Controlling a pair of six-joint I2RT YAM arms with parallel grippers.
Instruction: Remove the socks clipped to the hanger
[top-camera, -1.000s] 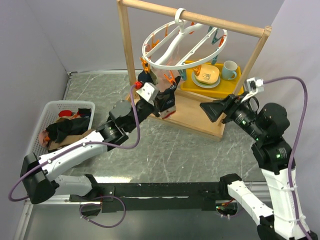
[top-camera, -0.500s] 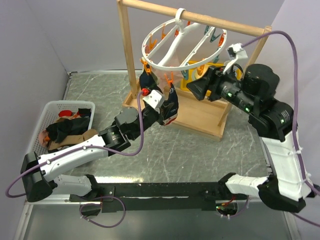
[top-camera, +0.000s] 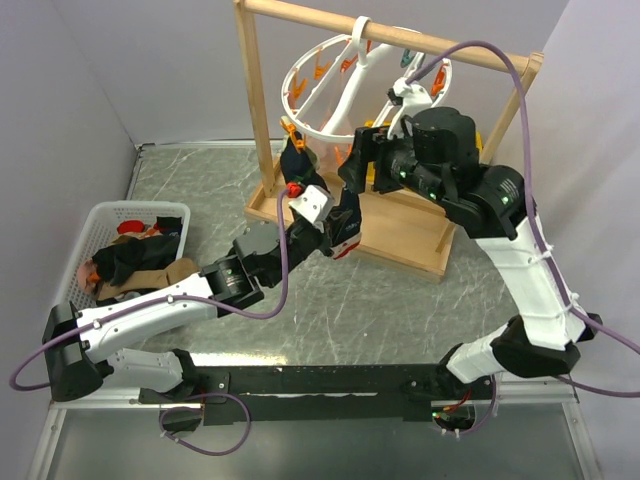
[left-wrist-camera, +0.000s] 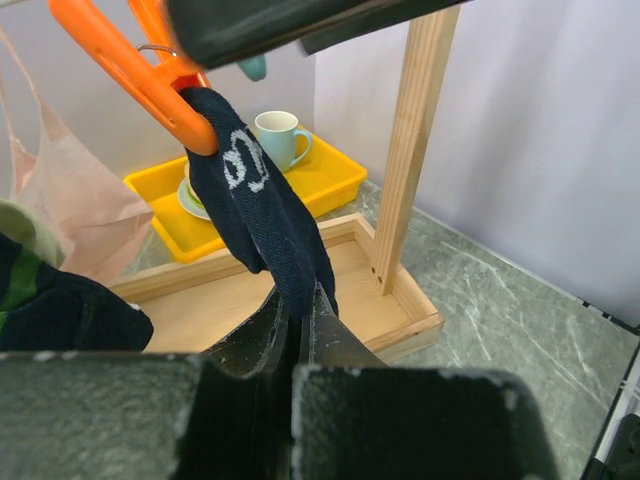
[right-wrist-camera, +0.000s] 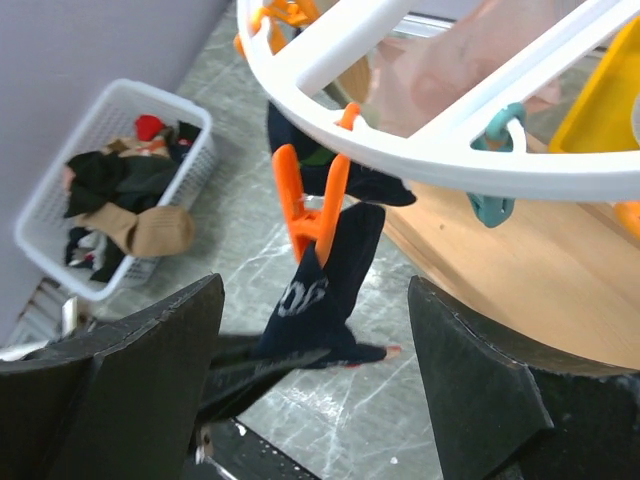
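Top external view: at left, a white basket (top-camera: 128, 206) holds loose socks (top-camera: 135, 255). My left gripper (left-wrist-camera: 297, 318) pinches a navy sock (left-wrist-camera: 265, 215) hanging from an orange clip (right-wrist-camera: 303, 215) on the white ring hanger (right-wrist-camera: 420, 170). My right gripper (top-camera: 358, 165) gapes wide beside that clip, holding nothing.

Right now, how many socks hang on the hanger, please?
2: a navy sock pinched by the left gripper, a dark green-striped one beside it. Others may be hidden.
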